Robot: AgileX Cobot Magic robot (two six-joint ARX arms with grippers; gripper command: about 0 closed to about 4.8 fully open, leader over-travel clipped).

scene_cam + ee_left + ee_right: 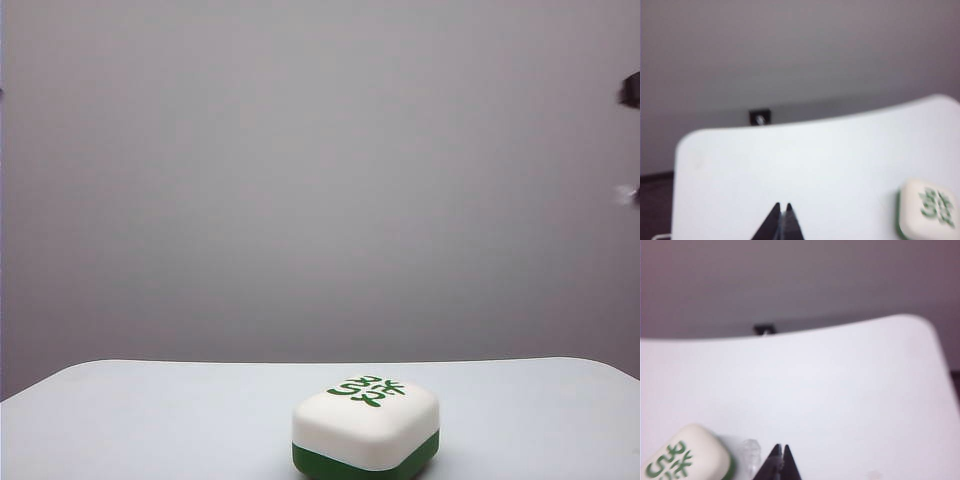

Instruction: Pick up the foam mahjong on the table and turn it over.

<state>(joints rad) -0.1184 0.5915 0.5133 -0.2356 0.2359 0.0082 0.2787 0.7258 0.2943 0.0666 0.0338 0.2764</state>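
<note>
1. Resting flat on the table, near its front edge in the exterior view and a little right of centre, the foam mahjong lies with its white half and green character upward and its dark green half against the tabletop.
2. The left gripper hangs over bare table with its two dark fingertips pressed together and nothing between them; in the left wrist view the foam mahjong sits well off to one side, apart from it.
3. The right gripper has its tips nearly shut on a small, thin, clear piece; in the right wrist view the foam mahjong lies near the tips but not touching them.
4. Neither gripper is clearly visible in the exterior view.
5. Handling, judged from appearance: the tile is probably light and soft, with rounded corners and smooth sides. It would likely give under pressure, so a firm squeeze may deform it, and a shallow pinch could slip off the curved edges.
6. Suggested hold: across two opposite side walls, about at the seam between white and green, where the sides look straightest; the jaws would first have to part wider than the tile.
7. Risk: a one-sided push may slide so light a block along the smooth tabletop.
</note>
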